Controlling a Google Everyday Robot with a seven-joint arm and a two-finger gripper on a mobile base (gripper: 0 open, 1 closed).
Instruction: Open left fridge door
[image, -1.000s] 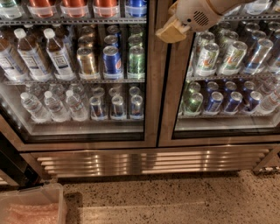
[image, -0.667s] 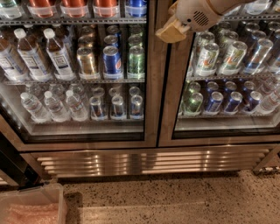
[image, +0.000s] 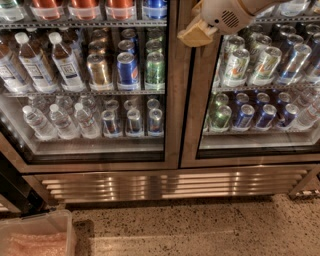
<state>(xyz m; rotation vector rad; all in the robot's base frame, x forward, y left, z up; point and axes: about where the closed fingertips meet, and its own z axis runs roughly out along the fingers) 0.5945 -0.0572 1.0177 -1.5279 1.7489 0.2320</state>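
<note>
Left fridge door (image: 87, 85): tall clear glass pane in a wide brushed-steel frame with a dark gasket. It fills the 9 to 12 o'clock part of the view and sits shut, its right stile flush against the stile of the matching right glass-and-steel door (image: 255, 100) at the centre seam.

Behind the left glass, the middle shelf holds clear bottles with white caps (image: 52, 62) at 10 o'clock, with gold, blue and green cans (image: 127, 67) beside them. The shelf below holds small water bottles (image: 60, 120) and more cans.

White-bodied gripper with a tan tip (image: 195, 35) at 12 to 1 o'clock, coming in from the top right. The tip is over the seam, overlapping both doors' stiles. Contact with the steel is unclear. Cannot tell if the gripper is open or closed; nothing visibly held.

Right door shows silver-green cans (image: 250, 65) at 2 o'clock and dark blue cans (image: 260, 115) under them.

A ribbed steel grille panel (image: 170, 185) runs below both doors. Speckled brown stone floor (image: 200, 230) at 6 o'clock. Clear plastic bin (image: 67, 232) with pinkish contents at 7 o'clock, on the floor.
</note>
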